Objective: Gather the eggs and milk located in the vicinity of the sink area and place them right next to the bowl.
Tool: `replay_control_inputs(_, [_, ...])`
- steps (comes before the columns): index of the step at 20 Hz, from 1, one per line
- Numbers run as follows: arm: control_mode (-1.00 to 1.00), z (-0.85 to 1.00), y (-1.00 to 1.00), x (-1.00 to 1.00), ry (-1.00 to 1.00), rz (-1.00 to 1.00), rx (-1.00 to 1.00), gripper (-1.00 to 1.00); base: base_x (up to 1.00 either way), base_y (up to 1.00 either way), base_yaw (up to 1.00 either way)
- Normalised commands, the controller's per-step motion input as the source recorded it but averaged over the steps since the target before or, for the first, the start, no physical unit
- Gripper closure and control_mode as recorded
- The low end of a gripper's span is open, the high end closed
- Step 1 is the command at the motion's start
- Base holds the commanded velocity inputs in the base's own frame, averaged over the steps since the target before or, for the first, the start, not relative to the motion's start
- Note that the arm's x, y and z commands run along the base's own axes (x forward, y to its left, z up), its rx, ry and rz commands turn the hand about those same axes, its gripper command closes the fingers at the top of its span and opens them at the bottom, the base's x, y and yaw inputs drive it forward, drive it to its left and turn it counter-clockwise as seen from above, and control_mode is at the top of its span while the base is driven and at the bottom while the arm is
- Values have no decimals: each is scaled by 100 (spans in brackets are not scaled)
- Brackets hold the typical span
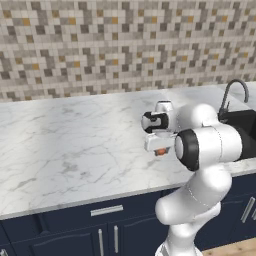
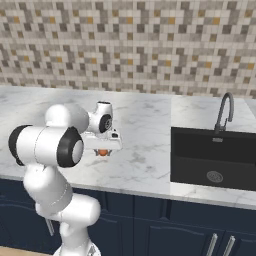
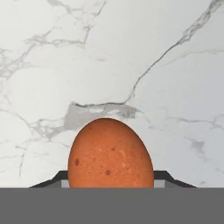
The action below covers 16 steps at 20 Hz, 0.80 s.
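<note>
My gripper (image 3: 110, 186) is closed around one orange-brown speckled egg (image 3: 110, 154), which sits between the two dark fingertips (image 3: 168, 178) and, in the side views, peeks out just under the hand above the counter. Below it spreads a white marble counter (image 1: 65, 145) with grey veins, with the egg held over its front half, well left of the black sink (image 2: 212, 155) and its curved dark tap (image 2: 224, 112). Behind runs a mosaic tile wall (image 2: 130, 45); below are navy cabinets (image 1: 75, 235).
</note>
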Motion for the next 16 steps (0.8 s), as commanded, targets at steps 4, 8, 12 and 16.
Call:
replay_control_inputs(4, [-100,100,5,-100,0,-1,0,100,0,0,0])
replay_control_inputs(8, [-100,97,12,-100,0,-1,0,100,0,0,0])
replay_control_inputs(12, [-100,66,8,-94,0,-3,0,100,0,0,0])
replay_control_inputs(16, [-100,19,1,-44,-3,-1,0,100,0,0,0])
